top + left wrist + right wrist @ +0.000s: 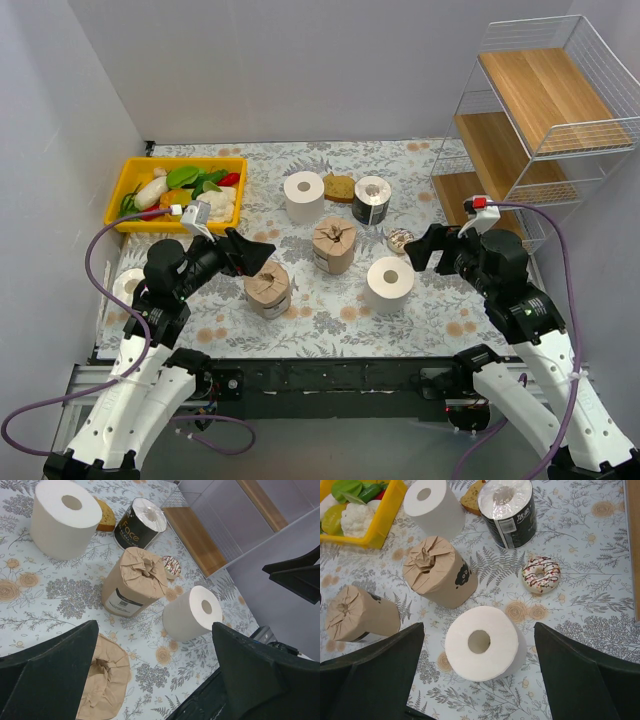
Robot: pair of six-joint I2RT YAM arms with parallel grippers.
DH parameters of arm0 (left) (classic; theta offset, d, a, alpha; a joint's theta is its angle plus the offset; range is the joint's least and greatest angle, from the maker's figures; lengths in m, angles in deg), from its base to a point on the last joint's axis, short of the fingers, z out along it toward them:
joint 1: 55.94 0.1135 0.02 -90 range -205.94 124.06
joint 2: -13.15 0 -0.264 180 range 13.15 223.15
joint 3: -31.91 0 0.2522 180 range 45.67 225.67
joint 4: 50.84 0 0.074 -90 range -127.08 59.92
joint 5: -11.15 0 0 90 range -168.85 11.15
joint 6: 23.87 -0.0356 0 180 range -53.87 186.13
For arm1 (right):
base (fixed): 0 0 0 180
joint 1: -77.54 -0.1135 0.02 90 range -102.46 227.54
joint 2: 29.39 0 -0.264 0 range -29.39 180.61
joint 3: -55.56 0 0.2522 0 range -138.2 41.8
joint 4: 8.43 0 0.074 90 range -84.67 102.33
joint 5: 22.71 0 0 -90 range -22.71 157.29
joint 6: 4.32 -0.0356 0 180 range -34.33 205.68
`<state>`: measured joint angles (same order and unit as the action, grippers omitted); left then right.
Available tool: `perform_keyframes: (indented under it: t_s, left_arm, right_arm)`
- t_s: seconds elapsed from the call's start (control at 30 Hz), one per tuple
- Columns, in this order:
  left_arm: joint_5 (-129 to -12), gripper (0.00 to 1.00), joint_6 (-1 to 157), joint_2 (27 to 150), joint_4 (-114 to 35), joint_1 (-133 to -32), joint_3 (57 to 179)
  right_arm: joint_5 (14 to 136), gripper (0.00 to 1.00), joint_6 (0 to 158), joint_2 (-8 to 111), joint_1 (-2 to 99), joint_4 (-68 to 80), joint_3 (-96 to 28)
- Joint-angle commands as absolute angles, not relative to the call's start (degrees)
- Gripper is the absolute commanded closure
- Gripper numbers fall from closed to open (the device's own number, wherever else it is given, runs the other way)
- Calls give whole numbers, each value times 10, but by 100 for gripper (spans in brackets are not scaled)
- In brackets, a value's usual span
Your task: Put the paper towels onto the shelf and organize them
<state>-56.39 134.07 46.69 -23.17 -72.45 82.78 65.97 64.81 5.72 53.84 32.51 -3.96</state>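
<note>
Hovering spread above the white roll (pixel 480 642), right pincer (pixel 479 677) faces a likely light, soft, crushable load: pinch mid-sides gently; left pincer (pixel 155 675) likewise spread.

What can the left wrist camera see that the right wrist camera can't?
Only the left wrist view clearly shows the shelf, its wire side and wooden boards; the right wrist view catches at most a wooden sliver at its edge. Only the right wrist view shows the yellow bin of toy vegetables. Both show the far white roll, near white roll, middle brown roll, nearest brown roll, black-labelled roll, bread and donut, all on the flowery table.
</note>
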Motion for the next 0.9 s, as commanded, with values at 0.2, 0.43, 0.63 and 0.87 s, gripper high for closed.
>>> perform_keyframes:
  t_s: [0.2, 0.43, 0.63, 0.87]
  left_arm:
    - [-567, 2, 1337, 460, -235, -724, 829]
    - [-576, 2, 1339, 456, -232, -724, 828]
    - [-578, 2, 1338, 455, -231, -724, 829]
    - [-581, 2, 1338, 454, -229, -724, 829]
  right_arm:
    - [636, 2, 642, 51, 537, 354, -82]
    - [709, 4, 667, 50, 537, 382, -101]
    - [780, 28, 669, 127, 531, 439, -89]
    - [661, 37, 652, 213, 433, 444, -93]
